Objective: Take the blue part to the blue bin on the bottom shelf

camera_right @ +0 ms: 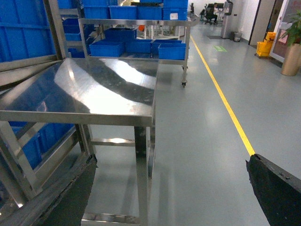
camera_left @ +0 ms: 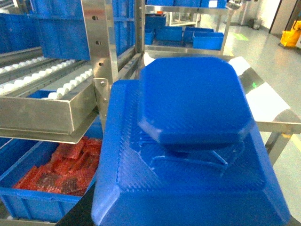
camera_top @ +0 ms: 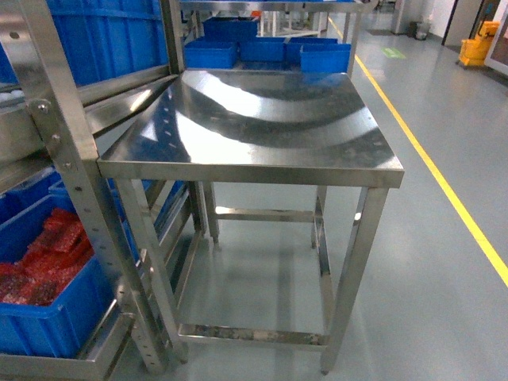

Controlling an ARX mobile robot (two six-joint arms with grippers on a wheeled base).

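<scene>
One steel tabletop (camera_top: 262, 119). Beyond its far edge, four blue bins (camera_top: 268, 51) show in the head view. To its left, one blue bin of red packets (camera_top: 44, 274). One blue part (camera_left: 193, 141). One yellow mop bucket (camera_top: 479, 46).

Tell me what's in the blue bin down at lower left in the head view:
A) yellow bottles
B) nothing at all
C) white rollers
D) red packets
D. The blue bin under the steel rack holds a heap of red packets; the left wrist view shows the same red heap below the tray of white rollers.
</scene>
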